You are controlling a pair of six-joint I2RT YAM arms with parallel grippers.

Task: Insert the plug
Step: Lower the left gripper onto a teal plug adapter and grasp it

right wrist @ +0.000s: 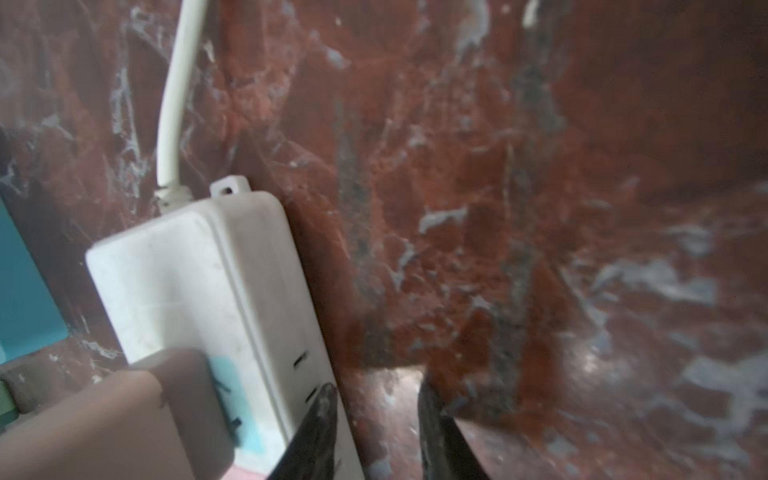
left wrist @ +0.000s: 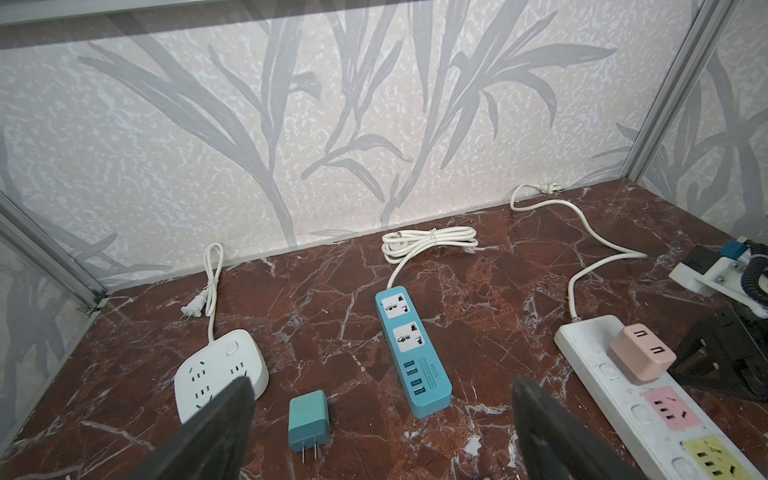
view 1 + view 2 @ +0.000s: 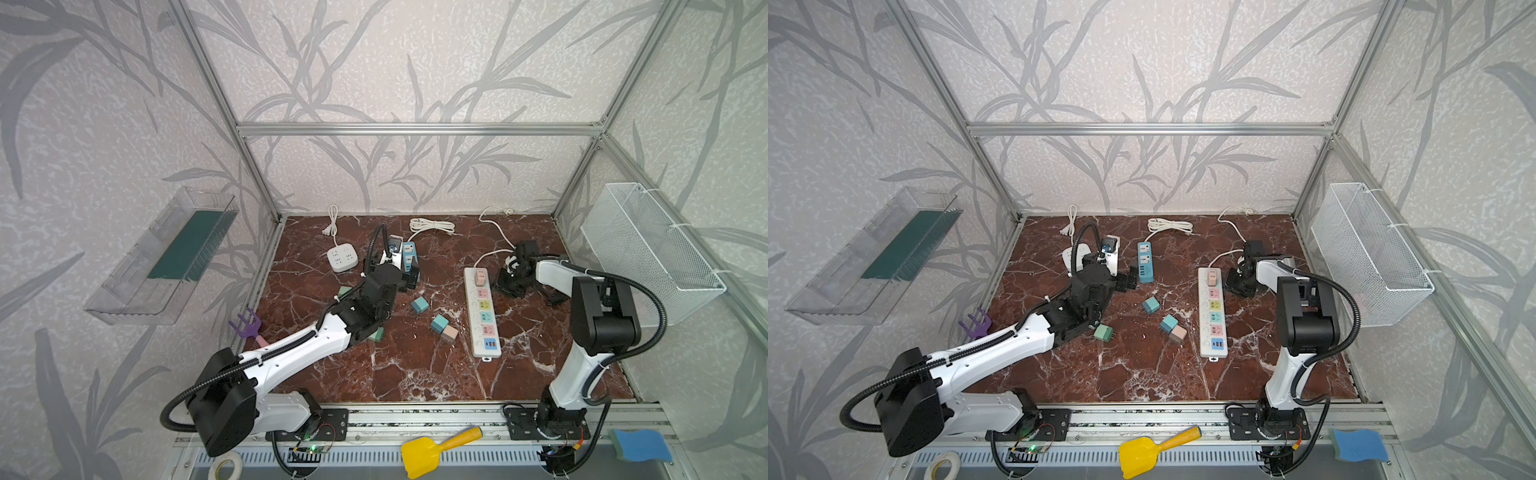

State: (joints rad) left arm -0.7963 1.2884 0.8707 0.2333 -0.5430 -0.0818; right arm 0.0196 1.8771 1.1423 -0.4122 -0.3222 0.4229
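Risk: I judge that closing off-centre could spin the teal plug (image 2: 309, 419) and leave its prongs askew for any socket.
Plug: flat on the worktop (image 2: 353, 291), between my fingers but off-centre, prongs pointing back at my wrist.
Left pincer (image 2: 381, 395): spread wide, empty.
Right pincer (image 1: 374, 403): barely parted, empty, beside the white strip (image 1: 187, 282).

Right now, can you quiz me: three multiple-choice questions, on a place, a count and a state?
1. Where is the pink plug?
A) lying loose
B) in the long white strip, at its cord end
C) held by a tool
2. How many power strips lie on the table?
A) one
B) two
C) three
3. The left tool is:
A) open, empty
B) shut on a plug
C) shut, empty
B: it sits in the end socket. C: the long one, a blue strip, a rounded white strip. A: its jaws stand wide, gripping nothing.
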